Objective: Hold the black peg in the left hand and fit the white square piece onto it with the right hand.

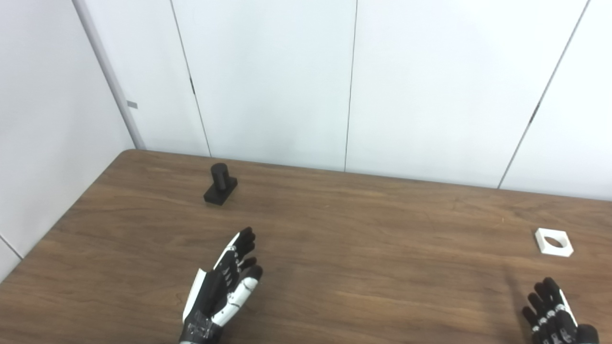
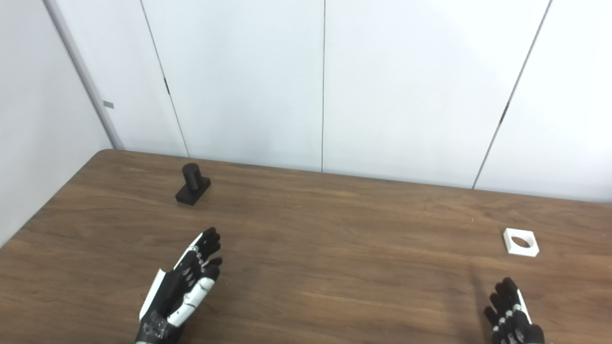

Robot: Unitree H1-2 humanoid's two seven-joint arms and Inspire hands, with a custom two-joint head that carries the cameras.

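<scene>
So far nothing is being held: both the left hand (image 1: 222,291) and right hand (image 1: 554,313) are hovering empty with fingers apart, the black peg (image 1: 220,184) standing at eleven o'clock on the worktop (image 1: 363,248) and the white square piece (image 1: 553,242) lying at three o'clock, unfitted.

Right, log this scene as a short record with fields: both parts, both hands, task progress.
peg: black peg upright on its base, far left of the table, untouched
square piece: white square piece flat on the right side, round hole up
left hand: left hand open, empty, short of the peg
right hand: right hand open, empty, near the square piece
progress: nothing picked up
</scene>
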